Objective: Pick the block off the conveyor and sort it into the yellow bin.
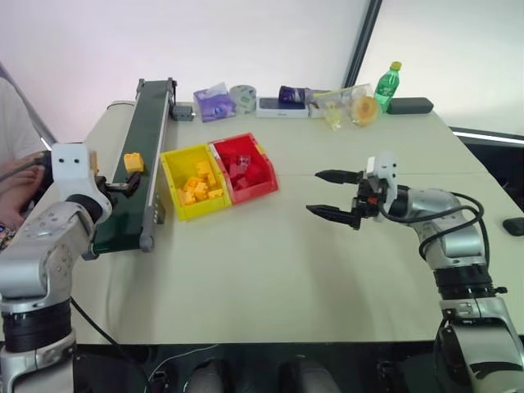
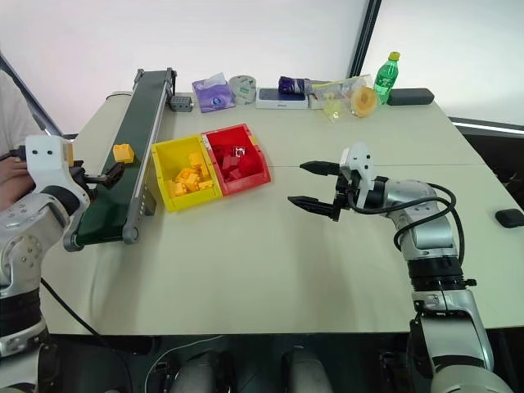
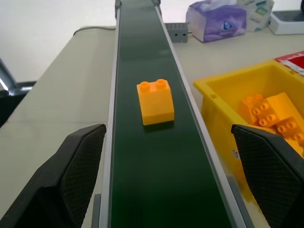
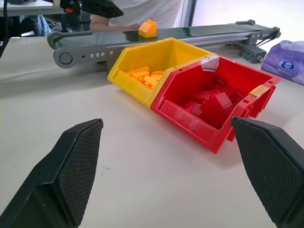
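A yellow-orange block (image 3: 155,101) stands on the dark green belt of the conveyor (image 1: 151,123), which runs along the table's left side. My left gripper (image 3: 168,137) is open over the belt's near stretch, pointing along it, with the block a short way ahead of its fingertips. The yellow bin (image 1: 169,184) lies just right of the conveyor and holds several yellow bricks. Further right, my right gripper (image 1: 313,191) hangs open and empty above the table, pointing toward the bins.
A red bin (image 1: 246,168) with red bricks adjoins the yellow one. A tissue pack (image 1: 214,102), boxes, a bag and a green bottle (image 1: 387,86) line the far edge. A person's hand (image 1: 16,188) is beyond the table's left edge, beside my left arm.
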`<state>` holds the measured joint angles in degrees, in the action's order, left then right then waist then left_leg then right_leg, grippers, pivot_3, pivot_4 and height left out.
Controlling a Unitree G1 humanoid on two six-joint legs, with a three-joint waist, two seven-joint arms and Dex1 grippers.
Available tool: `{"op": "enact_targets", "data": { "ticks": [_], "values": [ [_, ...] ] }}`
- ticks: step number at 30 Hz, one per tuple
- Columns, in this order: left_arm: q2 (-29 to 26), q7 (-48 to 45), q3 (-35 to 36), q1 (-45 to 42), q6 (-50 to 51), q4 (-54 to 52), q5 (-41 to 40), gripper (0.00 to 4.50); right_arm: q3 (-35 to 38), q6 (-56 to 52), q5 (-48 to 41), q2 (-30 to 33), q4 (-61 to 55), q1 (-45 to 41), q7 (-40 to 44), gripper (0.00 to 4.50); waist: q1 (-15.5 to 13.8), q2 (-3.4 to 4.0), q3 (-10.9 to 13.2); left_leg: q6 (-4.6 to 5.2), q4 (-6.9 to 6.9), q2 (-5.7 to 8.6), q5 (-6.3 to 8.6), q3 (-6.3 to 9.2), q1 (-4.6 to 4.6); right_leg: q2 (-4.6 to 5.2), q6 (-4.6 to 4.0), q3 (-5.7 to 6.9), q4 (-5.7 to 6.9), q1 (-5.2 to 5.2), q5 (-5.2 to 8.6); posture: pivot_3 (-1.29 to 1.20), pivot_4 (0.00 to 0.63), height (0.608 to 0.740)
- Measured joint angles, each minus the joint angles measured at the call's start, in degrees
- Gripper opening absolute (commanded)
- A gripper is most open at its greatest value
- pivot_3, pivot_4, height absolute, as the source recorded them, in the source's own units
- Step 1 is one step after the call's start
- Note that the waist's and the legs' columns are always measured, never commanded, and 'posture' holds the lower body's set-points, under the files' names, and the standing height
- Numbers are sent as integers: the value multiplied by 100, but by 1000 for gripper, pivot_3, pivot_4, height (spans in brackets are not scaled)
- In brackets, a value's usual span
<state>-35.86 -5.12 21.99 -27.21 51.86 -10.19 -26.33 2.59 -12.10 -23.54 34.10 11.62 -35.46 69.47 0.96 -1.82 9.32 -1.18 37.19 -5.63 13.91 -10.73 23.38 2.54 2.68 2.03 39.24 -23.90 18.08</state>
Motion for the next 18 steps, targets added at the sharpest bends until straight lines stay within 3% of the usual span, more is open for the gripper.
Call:
{"op": "enact_targets", "data": {
  "ticks": [11,14,18],
  "values": [
    [130,-274,-338,-325,60,967,253,4470,52,-123,-111,7,-159,142,-128,4500,0,0,0,0,1,1,0,-3,0,1,1,0,1,-1,0,0,150,740],
    [148,-373,-322,-310,42,998,260,3619,52,-138,-138,10,-217,180,-158,4500,-4,0,0,0,1,1,0,-2,0,2,1,0,1,-1,0,0,150,740],
    [243,-381,-304,-285,35,991,263,1472,52,-142,-149,15,-257,181,-175,4500,-8,0,0,0,2,2,0,-2,0,2,1,0,1,-1,-1,0,150,740]
  ]
}}
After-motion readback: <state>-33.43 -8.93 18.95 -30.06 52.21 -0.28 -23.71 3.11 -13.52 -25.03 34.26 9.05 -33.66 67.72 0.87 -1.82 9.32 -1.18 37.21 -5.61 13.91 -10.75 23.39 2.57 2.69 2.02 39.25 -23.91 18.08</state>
